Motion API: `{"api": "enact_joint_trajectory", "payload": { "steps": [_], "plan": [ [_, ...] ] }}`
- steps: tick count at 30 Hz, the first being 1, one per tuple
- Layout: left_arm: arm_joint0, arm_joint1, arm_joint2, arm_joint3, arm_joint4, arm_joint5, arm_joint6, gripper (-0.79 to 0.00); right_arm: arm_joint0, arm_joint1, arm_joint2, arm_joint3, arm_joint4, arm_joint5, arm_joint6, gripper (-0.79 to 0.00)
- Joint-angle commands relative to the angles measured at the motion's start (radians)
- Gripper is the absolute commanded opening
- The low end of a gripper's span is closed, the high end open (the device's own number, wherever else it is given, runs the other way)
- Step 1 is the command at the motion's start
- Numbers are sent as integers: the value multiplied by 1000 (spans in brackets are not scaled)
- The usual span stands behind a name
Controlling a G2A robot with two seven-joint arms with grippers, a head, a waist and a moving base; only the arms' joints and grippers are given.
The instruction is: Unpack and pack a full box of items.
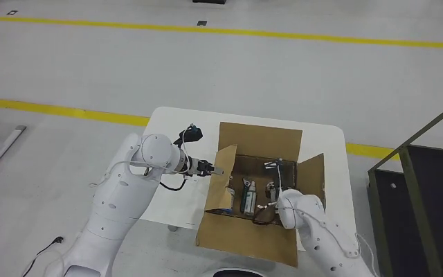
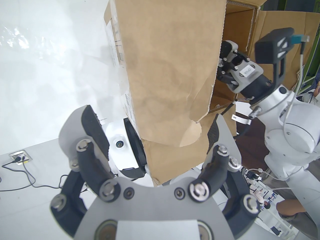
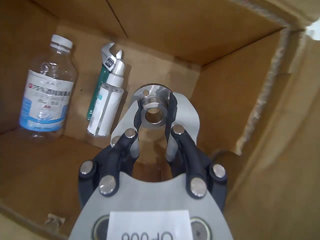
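Cardboard box [image 1: 259, 138] sits open on the white tabletop [image 1: 173, 131], toward its 3 o'clock side. My left gripper [image 2: 152, 116] is spread wide at the box's 9 o'clock flap [image 2: 170, 58], whose edge stands between the pads without being pinched. My right gripper [image 3: 155, 106] is down inside the box, clamped narrow on a metal flange [image 3: 150, 92]. At 9 o'clock from it, on the box floor, lie a spray bottle [image 3: 107, 101], a wrench [image 3: 108, 51] and a clear bottle [image 3: 47, 86].

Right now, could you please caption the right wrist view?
Right gripper shut on metal flange inside cardboard box, beside spray bottle.
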Motion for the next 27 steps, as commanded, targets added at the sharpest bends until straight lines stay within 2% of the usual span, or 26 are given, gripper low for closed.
{"api": "enact_joint_trajectory", "payload": {
  "steps": [1, 7, 10, 11, 12, 18, 24, 27],
  "plan": [
    [0, 0, 0, 0, 0, 0, 0, 0, 24, -10, -27, 59, 17, 3, -7, -785],
    [0, 0, 0, 0, 0, 0, 0, 0, 90, -43, -86, 221, 61, 5, -45, -785],
    [0, 0, 0, 0, 0, 0, 0, 0, 118, -57, -106, 276, 75, 9, -55, -585],
    [0, 0, 0, 0, 0, 0, 0, 0, 126, -60, -110, 287, 79, 9, -58, -437],
    [0, 0, 0, 0, 0, 0, 0, 0, 132, -64, -114, 297, 80, 9, -61, -428],
    [0, 0, 0, 0, 0, 0, 0, 0, 136, -69, -98, 275, 84, 3, -80, -422],
    [0, 0, 0, 0, 0, 0, 0, 0, 73, -46, -11, 112, 54, -13, -67, -437],
    [0, 0, 0, 0, 0, 0, 0, 0, 21, -29, 73, -21, 50, -22, -83, -554]
  ]
}}
